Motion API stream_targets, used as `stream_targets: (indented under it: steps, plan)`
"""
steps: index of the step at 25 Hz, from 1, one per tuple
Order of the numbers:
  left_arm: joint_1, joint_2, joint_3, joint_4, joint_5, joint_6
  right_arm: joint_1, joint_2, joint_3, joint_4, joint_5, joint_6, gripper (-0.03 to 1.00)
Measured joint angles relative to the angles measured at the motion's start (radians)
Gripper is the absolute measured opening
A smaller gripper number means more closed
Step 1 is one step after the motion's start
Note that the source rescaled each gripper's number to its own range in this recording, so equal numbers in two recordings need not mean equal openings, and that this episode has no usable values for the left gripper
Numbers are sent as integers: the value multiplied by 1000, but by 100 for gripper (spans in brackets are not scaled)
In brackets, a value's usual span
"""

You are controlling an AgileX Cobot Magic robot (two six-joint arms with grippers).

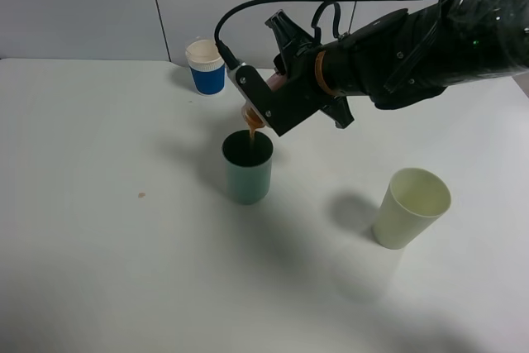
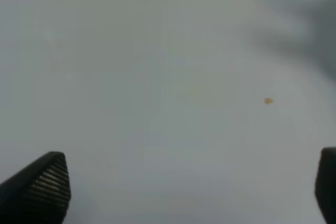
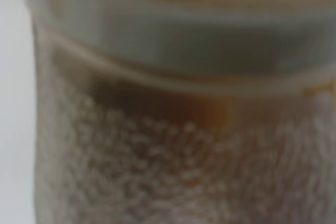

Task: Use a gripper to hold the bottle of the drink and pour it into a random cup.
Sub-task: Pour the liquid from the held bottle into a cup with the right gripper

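My right gripper point(image 1: 266, 95) reaches in from the right and is shut on the bottle of the drink point(image 1: 254, 116). The bottle is tipped mouth-down over the teal-green cup point(image 1: 247, 173). A thin brown stream point(image 1: 250, 132) runs from the bottle's mouth into the cup. The fingers hide most of the bottle. In the right wrist view the bottle point(image 3: 178, 129) fills the frame, blurred, with brown drink inside. My left gripper point(image 2: 189, 187) is open and empty over bare table; its ribbed fingertips point(image 2: 44, 184) show at the frame's edges. It is out of the exterior view.
A blue-sleeved white paper cup point(image 1: 206, 66) stands behind the teal cup, near the back wall. A pale yellow-green tumbler point(image 1: 411, 207) stands to the right front. A small brown drop point(image 1: 141, 196) lies on the white table point(image 1: 99, 287); the left wrist view shows the drop point(image 2: 268, 100) too.
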Motion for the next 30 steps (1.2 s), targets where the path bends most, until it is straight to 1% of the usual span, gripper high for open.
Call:
stream_targets:
  steps: [4,30]
  plan:
    - [0,0,0,0,0,0,0,0,0,0,0,-32,1]
    - [0,0,0,0,0,0,0,0,0,0,0,-76,1]
